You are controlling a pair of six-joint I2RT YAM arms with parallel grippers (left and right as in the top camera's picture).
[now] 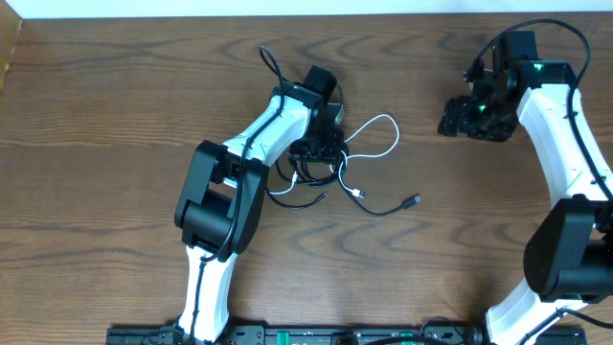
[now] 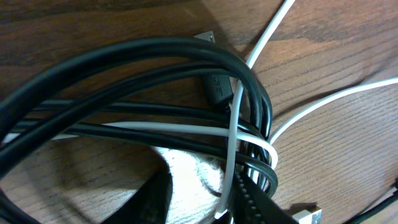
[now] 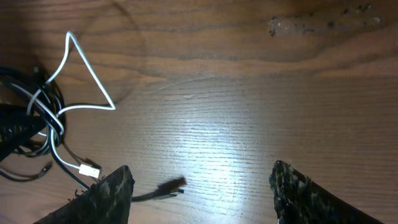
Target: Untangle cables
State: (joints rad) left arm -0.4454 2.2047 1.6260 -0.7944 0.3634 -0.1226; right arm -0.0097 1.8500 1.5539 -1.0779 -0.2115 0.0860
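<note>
Overhead: left gripper [image 1: 321, 151] low over the tangle near the middle of the table [image 1: 115, 115], with the black cable [image 1: 388, 209] and white cable [image 1: 383, 129] bunched beneath it. White loop thrown out to the right; black tail trailing lower right to a small plug. Right gripper [image 1: 458, 120] well apart at the far right, above bare wood.

Left wrist: several turns of black cable [image 2: 155, 53] arching across, white cable [image 2: 323, 102] threaded through them. Ridged finger [image 2: 255, 199] at the bottom edge against the bundle. Cannot tell whether clamped on the cords or only around them.

Right wrist: right gripper [image 3: 200, 177] spread wide over bare wood, plainly open. Tangle at far left, white cable [image 3: 87, 68] pulled into a triangle. White plug [image 3: 90, 169] and black plug [image 3: 168, 186] lying near the left finger.
</note>
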